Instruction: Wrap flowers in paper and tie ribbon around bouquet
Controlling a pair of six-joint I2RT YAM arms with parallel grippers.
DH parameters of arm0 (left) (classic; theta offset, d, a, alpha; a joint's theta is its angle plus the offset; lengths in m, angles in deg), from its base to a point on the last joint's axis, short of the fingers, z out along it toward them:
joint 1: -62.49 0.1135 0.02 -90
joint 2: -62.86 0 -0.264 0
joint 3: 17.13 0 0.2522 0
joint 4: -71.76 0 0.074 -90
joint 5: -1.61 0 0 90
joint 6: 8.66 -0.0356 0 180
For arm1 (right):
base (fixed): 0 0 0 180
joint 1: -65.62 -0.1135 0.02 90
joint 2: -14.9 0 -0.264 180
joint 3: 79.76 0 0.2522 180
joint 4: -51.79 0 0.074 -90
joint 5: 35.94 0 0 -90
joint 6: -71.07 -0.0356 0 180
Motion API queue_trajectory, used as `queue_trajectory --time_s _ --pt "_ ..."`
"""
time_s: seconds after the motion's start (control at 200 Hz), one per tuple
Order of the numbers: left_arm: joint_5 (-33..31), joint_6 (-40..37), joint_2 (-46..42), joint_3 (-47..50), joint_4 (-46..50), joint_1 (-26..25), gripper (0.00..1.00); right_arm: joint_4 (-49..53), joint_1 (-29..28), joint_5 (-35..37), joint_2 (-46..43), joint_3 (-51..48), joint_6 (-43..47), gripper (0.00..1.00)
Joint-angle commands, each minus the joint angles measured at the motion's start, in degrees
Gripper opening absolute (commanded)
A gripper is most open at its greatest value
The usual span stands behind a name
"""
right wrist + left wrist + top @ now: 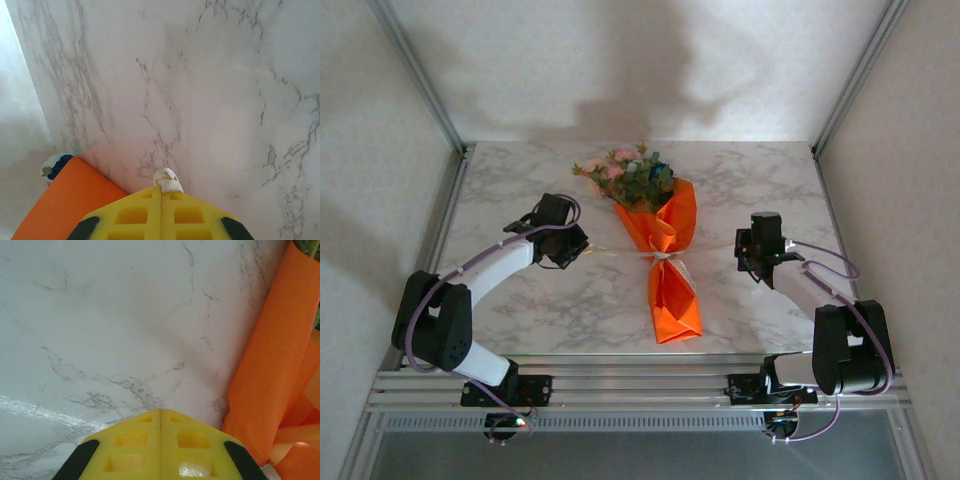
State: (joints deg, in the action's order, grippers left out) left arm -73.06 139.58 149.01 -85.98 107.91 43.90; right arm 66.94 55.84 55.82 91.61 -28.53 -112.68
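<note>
**Holding a tied bouquet from both sides**

Nearest the arm bases, the marble tabletop (520,310) lies bare on either side of the bouquet (665,262), which rests along the middle, its narrow end towards the arms.

The left claw (582,247) sits just left of the bouquet's waist. In the left wrist view its yellow fingers (135,440) are pressed together. From above, a strand of the ribbon (620,253) runs straight up to it. No ribbon shows at the fingertips in the wrist view, so I cannot tell whether it is pinched there.

The right claw (742,252) sits to the right of the waist, a little further off. Its fingers (190,215) are together, clamped on a pale end of ribbon that pokes out at the tips.

The ribbon is knotted around the narrow waist of the orange paper (675,300), a strand running out to each side. Below the knot the paper flares into a short tail; beyond it the paper widens into a cone.

At the far end, the flowers (630,170) spill out of the cone: pink, white and blue blooms with green leaves.
</note>
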Motion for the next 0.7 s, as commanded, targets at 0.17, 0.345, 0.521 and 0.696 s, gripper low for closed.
queue_trajectory --time_s 0.17,0.345,0.521,0.696 --pt "-2.51 -1.62 0.28 -1.59 1.09 2.84 0.0 -0.15 2.72 1.82 0.5 -0.74 1.88 0.0" --pt "-2.68 -2.42 0.26 -2.72 1.12 3.88 0.0 -0.07 3.44 1.78 0.72 -0.82 2.24 0.0" --pt "-2.74 -3.12 0.02 -3.0 1.75 5.31 0.0 -0.14 4.44 1.93 0.84 -1.22 2.35 0.0" --pt "-3.33 -3.81 -0.34 -3.18 2.54 6.37 0.0 -0.12 5.88 1.76 0.91 -1.27 2.96 0.0"
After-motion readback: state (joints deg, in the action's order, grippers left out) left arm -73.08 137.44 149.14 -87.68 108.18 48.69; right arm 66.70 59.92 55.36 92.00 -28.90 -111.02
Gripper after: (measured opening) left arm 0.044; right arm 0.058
